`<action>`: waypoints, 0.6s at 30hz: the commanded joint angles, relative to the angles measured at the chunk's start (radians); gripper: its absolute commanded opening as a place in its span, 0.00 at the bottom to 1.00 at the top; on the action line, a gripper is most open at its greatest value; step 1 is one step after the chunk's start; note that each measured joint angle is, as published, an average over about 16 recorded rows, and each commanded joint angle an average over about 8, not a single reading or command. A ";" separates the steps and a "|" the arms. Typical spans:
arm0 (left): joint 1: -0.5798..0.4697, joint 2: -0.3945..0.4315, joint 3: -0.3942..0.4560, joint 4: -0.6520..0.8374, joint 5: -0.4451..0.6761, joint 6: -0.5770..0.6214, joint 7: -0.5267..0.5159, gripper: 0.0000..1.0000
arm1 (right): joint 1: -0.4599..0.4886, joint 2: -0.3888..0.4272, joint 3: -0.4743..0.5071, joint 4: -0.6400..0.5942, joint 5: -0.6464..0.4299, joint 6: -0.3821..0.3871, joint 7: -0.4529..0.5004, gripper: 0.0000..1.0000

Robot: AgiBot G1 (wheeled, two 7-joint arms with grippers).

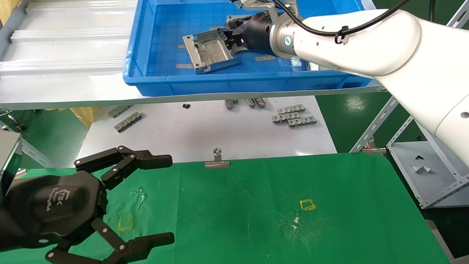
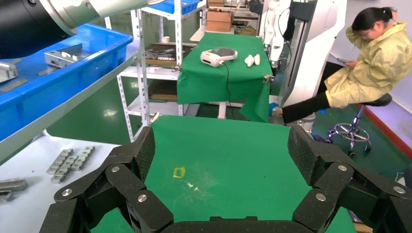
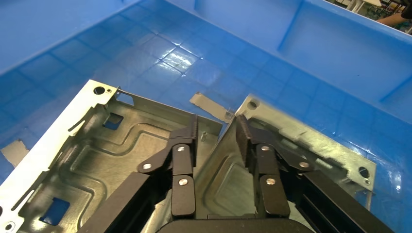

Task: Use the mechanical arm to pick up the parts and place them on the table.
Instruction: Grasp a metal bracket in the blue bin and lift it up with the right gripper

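While the left gripper [image 1: 146,200] hangs open over the table [image 1: 348,183], the right gripper [image 3: 216,133] stands open at a part [image 1: 210,51] flange in the blue tray [image 1: 146,79], table lying toward the robot.

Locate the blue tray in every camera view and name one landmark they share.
Head view: the blue tray sits top centre on the grey shelf, the right gripper inside it at a silver bracket.
Left wrist view: tray at the upper left edge.
Right wrist view: tray floor fills the background.
Shared landmark: the silver bracket in the tray.
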 commanded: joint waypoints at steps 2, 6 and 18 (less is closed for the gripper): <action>0.000 0.000 0.000 0.000 0.000 0.000 0.000 1.00 | 0.005 0.001 -0.005 -0.009 0.007 -0.007 -0.007 0.93; 0.000 0.000 0.000 0.000 0.000 0.000 0.000 1.00 | 0.009 0.002 -0.008 -0.028 0.018 -0.014 -0.015 0.43; 0.000 0.000 0.000 0.000 0.000 0.000 0.000 1.00 | 0.022 0.005 0.000 -0.037 0.060 -0.042 -0.051 0.00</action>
